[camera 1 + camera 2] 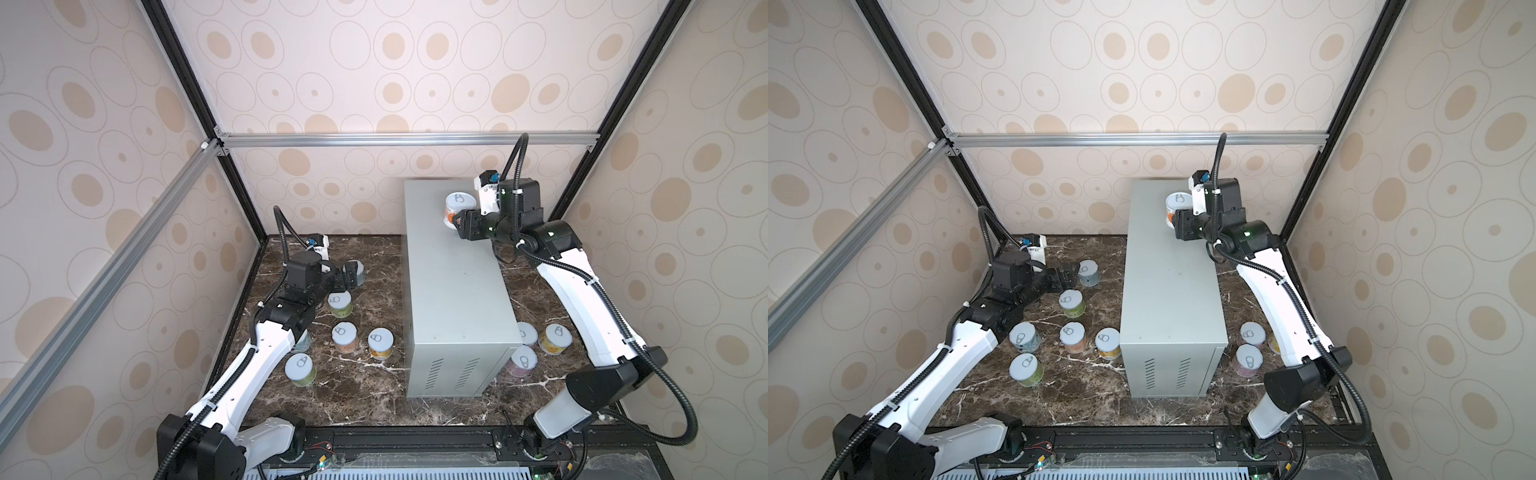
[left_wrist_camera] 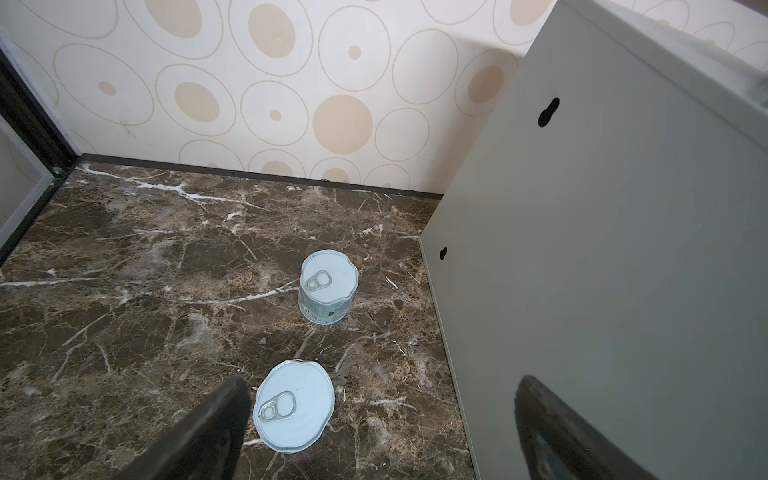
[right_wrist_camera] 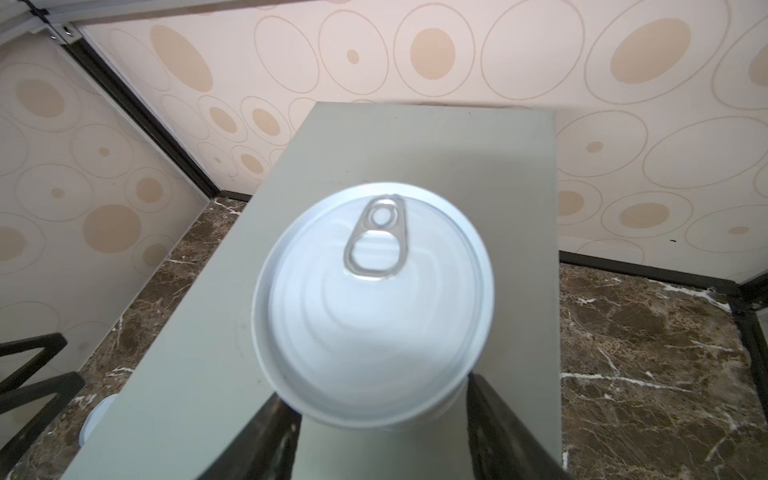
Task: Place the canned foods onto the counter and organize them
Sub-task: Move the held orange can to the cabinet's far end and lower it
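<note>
One orange-labelled can [image 1: 460,203], upright, gripped low on its sides by the closed right pincer [image 1: 454,220] at upper right of centre, on or just above the far end of the grey worktop [image 1: 453,291]; nine other cans [image 1: 1073,336] stand on the marble [image 1: 374,399].

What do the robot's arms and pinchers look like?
The left arm and right arm have smooth white shells and chunky black joints. A black ribbed cable runs along each. The left gripper and right gripper are black with flat dark fingers, each with a small white camera.
</note>
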Tool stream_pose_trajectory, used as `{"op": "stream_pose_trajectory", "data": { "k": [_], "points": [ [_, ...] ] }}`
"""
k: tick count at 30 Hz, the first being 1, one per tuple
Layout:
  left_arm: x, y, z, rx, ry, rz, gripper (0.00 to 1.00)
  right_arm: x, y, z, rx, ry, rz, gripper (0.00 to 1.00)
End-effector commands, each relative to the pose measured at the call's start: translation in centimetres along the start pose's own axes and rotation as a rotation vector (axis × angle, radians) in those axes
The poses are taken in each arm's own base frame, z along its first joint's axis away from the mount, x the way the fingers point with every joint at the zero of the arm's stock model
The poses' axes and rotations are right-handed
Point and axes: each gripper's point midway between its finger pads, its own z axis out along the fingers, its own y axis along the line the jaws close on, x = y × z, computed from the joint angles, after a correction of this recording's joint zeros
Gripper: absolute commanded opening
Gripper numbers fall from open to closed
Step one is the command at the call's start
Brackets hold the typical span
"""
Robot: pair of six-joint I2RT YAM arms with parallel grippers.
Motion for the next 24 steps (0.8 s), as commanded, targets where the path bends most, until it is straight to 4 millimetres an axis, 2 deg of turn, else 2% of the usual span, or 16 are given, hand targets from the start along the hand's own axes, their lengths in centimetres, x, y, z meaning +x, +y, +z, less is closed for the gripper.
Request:
{"op": "stream_pose_trajectory", "data": {
  "k": [1,9,15,20,24],
  "points": [
    [-2.0,-0.9,-0.1,0.023,-0.050,0.016,0.99,-1.1,-1.3,0.9,0.038,-0.009,-0.008,0.64],
    [-2.1,-1.0,0.7,0.018,-0.038,0.018,0.99,-2.8,-2.7,3.2,0.082,-0.021,-0.015,0.63],
    [-2.2,-1.0,1.2,0.016,-0.035,0.019,0.99,-3.0,-3.5,4.3,0.101,-0.022,-0.005,0.66],
    [-2.2,-1.0,1.5,0.012,-0.028,0.020,0.99,-3.1,-4.8,4.9,0.124,-0.018,0.021,0.65],
    [-2.2,-1.0,1.6,0.012,-0.026,0.021,0.99,-3.1,-4.9,5.4,0.118,-0.017,0.027,0.63]
  ]
}}
